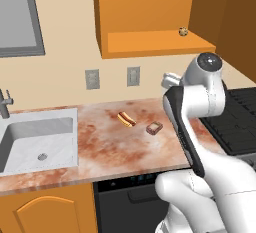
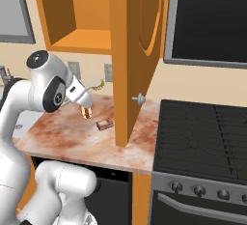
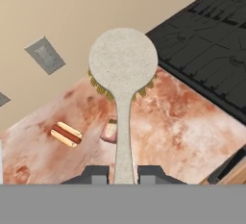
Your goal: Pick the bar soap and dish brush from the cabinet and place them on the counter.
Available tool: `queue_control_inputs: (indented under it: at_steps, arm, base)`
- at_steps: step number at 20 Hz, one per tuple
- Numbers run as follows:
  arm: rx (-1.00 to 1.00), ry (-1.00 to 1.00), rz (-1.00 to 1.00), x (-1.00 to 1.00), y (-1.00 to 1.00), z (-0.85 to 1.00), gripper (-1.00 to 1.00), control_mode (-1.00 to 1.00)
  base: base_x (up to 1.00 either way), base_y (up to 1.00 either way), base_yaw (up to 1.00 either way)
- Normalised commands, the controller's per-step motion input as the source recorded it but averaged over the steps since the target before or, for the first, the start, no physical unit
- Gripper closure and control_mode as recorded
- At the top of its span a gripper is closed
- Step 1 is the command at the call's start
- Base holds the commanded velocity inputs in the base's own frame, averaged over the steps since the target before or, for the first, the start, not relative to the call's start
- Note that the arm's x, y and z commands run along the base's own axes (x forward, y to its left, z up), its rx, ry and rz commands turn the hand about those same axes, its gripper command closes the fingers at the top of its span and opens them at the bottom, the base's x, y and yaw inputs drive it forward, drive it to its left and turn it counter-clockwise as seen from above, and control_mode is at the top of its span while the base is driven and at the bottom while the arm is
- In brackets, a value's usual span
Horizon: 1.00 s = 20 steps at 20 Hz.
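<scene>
the gripper [image 3: 123, 172] is clamped on the dish brush [image 3: 123, 69] handle, above the counter [image 1: 110, 152]; the handle hides part of the bar soap [image 1: 154, 127] beside a hot dog [image 1: 126, 119]. a small round speckled item [image 1: 183, 31] sits in the open cabinet [image 1: 150, 42].

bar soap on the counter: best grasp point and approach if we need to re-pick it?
Grip the bar soap across its short width, on the two long grey-brown edges, coming straight down from above. It lies flat on the counter, a low rectangular block, so only the sides give purchase. The hot dog lies apart, leaving finger room. The gripper is shut on the dish brush.
</scene>
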Motion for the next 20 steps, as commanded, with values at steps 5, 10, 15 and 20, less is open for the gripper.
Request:
queue_control_inputs:
  at_steps: [5, 10, 15, 20]
  arm:
    - [0.06, 0.0, -0.04, 0.1, -0.12, -0.48, 1.0, -1.0]
    - [0.04, 0.0, -0.03, 0.12, -0.11, -0.47, 1.0, -1.0]
    - [0.02, 0.02, -0.03, 0.17, -0.08, -0.41, 1.0, -1.0]
    - [0.0, 0.0, -0.02, 0.21, -0.03, -0.39, 1.0, -1.0]
  base:
    - [0.0, 0.0, 0.0]
    - [0.0, 0.0, 0.0]
    - [0.0, 0.0, 0.0]
    - [0.0, 0.0, 0.0]
